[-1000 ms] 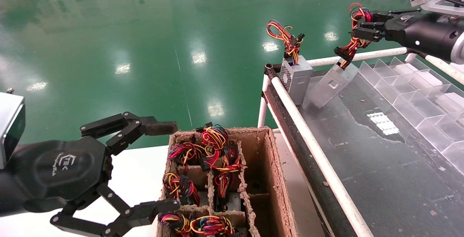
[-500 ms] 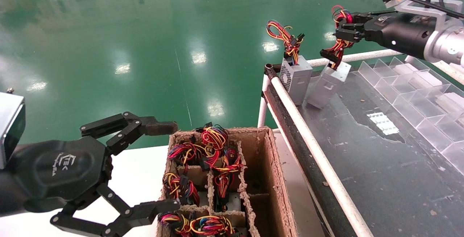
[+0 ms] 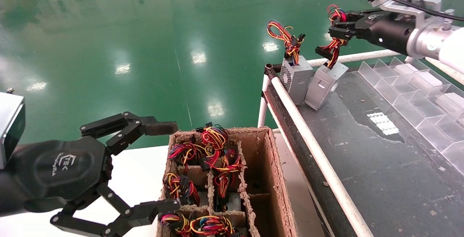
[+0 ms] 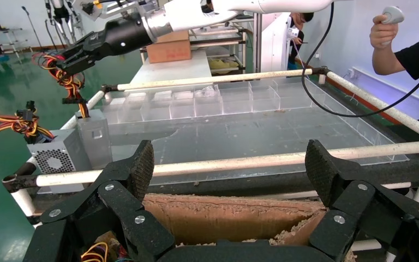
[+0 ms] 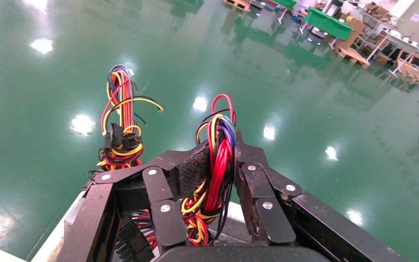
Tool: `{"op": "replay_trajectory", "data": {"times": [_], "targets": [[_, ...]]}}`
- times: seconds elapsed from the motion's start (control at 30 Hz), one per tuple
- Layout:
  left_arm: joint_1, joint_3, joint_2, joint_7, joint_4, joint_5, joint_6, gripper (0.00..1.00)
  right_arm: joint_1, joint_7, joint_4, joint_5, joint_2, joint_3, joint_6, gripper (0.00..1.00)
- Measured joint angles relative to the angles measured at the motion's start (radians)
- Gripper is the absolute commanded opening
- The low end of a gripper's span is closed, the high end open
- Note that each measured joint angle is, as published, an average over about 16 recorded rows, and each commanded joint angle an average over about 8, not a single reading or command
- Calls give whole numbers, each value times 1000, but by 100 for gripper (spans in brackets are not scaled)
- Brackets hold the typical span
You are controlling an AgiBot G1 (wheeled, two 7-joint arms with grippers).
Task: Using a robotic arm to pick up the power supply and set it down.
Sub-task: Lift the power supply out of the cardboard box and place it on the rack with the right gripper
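The left pincer (image 3: 152, 164) has not moved over the last second: it hangs spread wide and empty over the white surface just beside the cardboard box (image 3: 272, 179), whose compartments hold more wire-topped units. It looks parked.

Further right, on the dark desk (image 3: 380, 164) framed by white rails, one power supply already stands upright (image 3: 295, 79) at the far corner, its vent side facing the rail. The change is in the second power supply (image 3: 320, 88). A second ago it hung tilted, with its lower end already close beside that standing unit; now it has been carried leftward and lowered until it leans just beside the standing one, its lower edge apparently on the desk, though I cannot tell whether the two boxes touch. I judge the set-down nearly done: the box needs to settle upright before release.

The right pincer (image 3: 339, 28) has travelled left with it and is pressed together on the wire bundle (image 5: 218, 164) above the box, not on the metal case. The right wrist view shows the red and yellow wires squeezed between its fingers (image 5: 196, 169). The right arm reaches in from the far right, nearly level, wrist pointing left, above the far rail (image 3: 362, 56).
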Motion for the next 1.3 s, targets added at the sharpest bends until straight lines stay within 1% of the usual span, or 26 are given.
{"op": "replay_trajectory", "data": {"times": [0.47, 0.83, 0.87, 0.9, 1.1, 1.13, 1.17, 1.3], "targets": [[0, 0, 0, 0, 0, 0, 0, 100, 6, -18, 12, -21, -71, -15, 77, 0], [0, 0, 0, 0, 0, 0, 0, 100, 11, -40, 14, -28, -105, -20, 103, 0], [0, 0, 0, 0, 0, 0, 0, 100, 10, -41, 13, -28, -106, -19, 104, 3], [0, 0, 0, 0, 0, 0, 0, 100, 9, -42, 13, -28, -106, -19, 103, 13], [0, 0, 0, 0, 0, 0, 0, 100, 0, -49, 11, -22, -104, -15, 95, 88], [0, 0, 0, 0, 0, 0, 0, 100, -2, -50, 10, -21, -103, -15, 93, 97], [0, 0, 0, 0, 0, 0, 0, 100, -3, -51, 10, -20, -102, -14, 92, 100], [0, 1, 0, 0, 0, 0, 0, 100, -7, -55, 11, -15, -96, -10, 84, 100]]}}
